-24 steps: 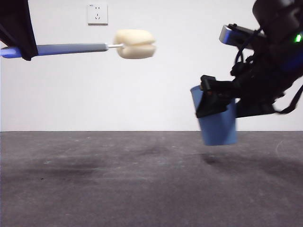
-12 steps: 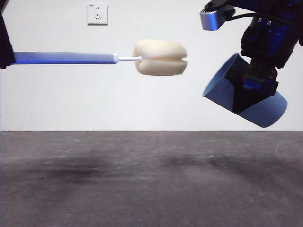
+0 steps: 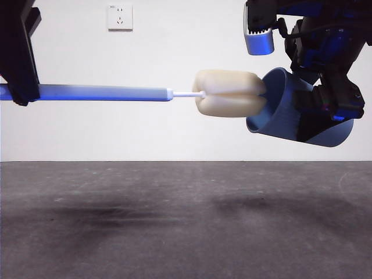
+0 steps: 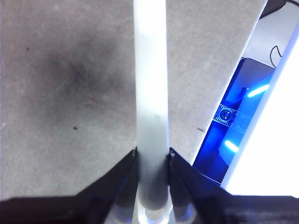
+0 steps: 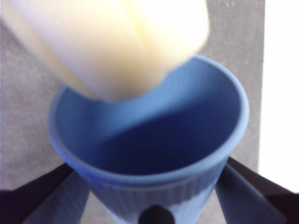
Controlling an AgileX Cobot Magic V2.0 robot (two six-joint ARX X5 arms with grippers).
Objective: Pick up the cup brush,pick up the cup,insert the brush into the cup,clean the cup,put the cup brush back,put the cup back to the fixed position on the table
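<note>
The cup brush is held level in the air, its cream sponge head at the mouth of the blue cup. My left gripper is shut on the handle's end; the left wrist view shows the pale handle clamped between its jaws. My right gripper is shut on the cup, which lies tilted on its side above the table, mouth toward the brush. In the right wrist view the sponge hangs just over the cup's rim.
A white wall socket sits on the back wall. The left wrist view shows the table's edge and a blue-lit device beyond it.
The brush has moved right until its sponge reaches the cup's mouth. The cup was lifted, tipped from near upright onto its side, and now faces the brush.
</note>
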